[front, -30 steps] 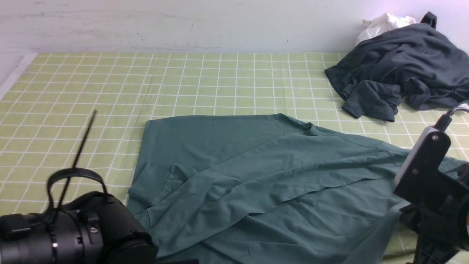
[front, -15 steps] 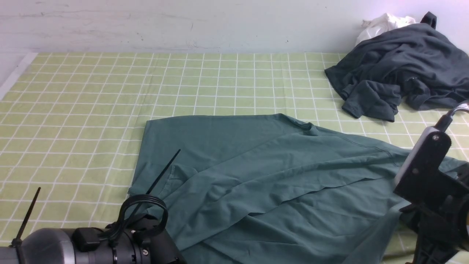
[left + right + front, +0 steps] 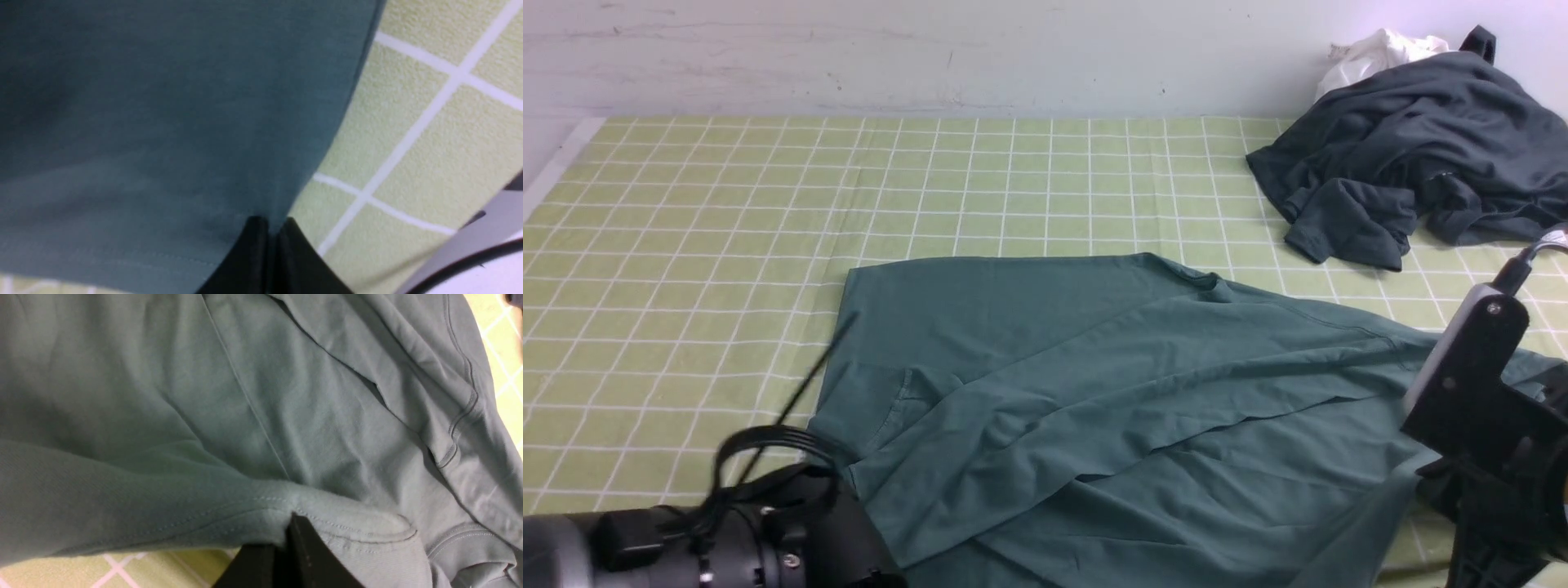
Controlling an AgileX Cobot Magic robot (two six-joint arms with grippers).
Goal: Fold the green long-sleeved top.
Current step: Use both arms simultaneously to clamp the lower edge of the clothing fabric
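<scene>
The dark teal-green long-sleeved jersey top was seen spread across the near half of the bench. It was laid on the pale green checked cloth and creased in long diagonal folds, with one layer turned over the body.

And there, at the top's near left corner, the left hand was found closed. Its two black fingers were pressed together on the very edge of the fabric, with the checked cloth showing just beside that edge.

Over at the top's near right edge the right hand was likewise clamped. A stitched hem was held pinched between its fingers, and the fabric was drawn up into a ridge around the grip. A second hemmed edge was seen lying on the body close by.

Well beyond the top's far right corner, and clear of it, a crumpled dark charcoal-grey garment was heaped. A small white cloth was tucked behind that, farther still from the top.
</scene>
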